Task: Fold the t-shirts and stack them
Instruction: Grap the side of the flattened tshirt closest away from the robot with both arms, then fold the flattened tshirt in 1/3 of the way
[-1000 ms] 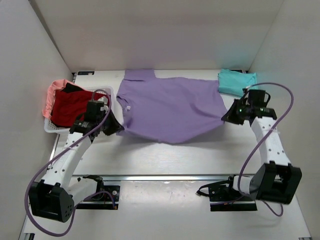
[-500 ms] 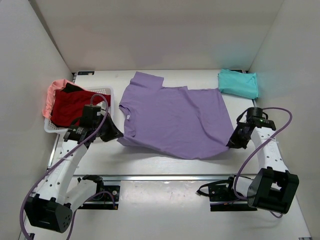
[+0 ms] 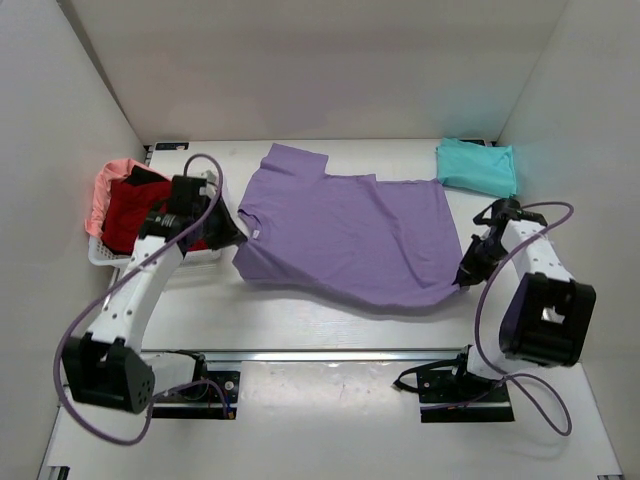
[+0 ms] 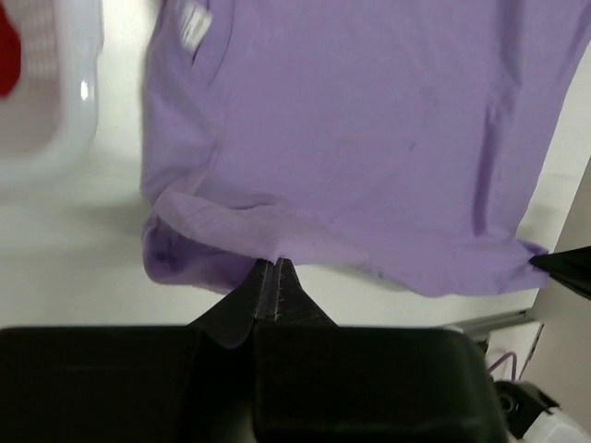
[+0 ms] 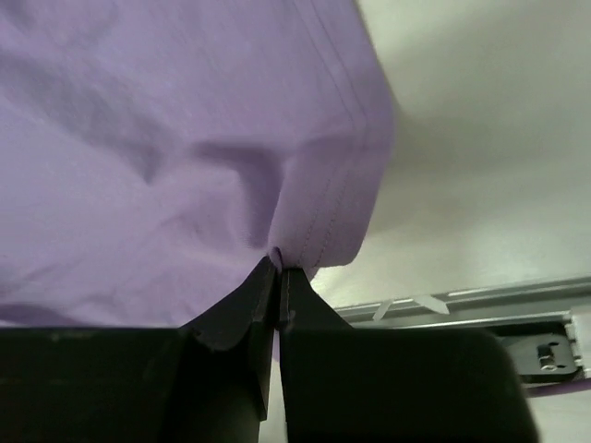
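The lavender t-shirt [image 3: 345, 235], spread over the middle of the table [image 3: 300, 325], is gripped at opposite edges by the closed left fingers [image 4: 247, 297] and right fingers [image 5: 251, 297]; its near hem seems slightly lifted.

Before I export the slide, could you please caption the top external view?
Left gripper and right gripper pinch opposite edges of the lavender t-shirt, spread between white basket and teal t-shirt.

lavender shirt [image 3: 350, 235] dragged nearer, far sleeve [image 3: 295, 160] apparently flatter, right end effector [image 3: 462, 281] withdrawn from teal shirt [image 3: 476, 166]
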